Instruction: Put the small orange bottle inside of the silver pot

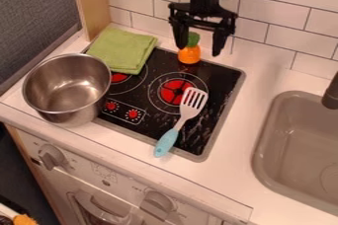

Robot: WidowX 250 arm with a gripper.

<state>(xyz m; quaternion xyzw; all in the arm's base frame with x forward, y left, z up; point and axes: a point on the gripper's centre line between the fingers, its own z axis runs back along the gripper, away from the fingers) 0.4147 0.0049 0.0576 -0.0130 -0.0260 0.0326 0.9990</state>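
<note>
Orange bottle sits low in the gap of the gripper, more to the left side of it.
It stands up near the back edge of the black stove top, and the gripper hangs over it with its two fingers wide apart, holding nothing. I think it needs a little nudge left, then down, to get the bottle in the middle. The tile wall is close behind, so go easy that way. The green cloth is just left, and the spatula lies in front. The silver pot is farther left and nearer the front, top side up, so the bottle must go up high over its rim.
</note>
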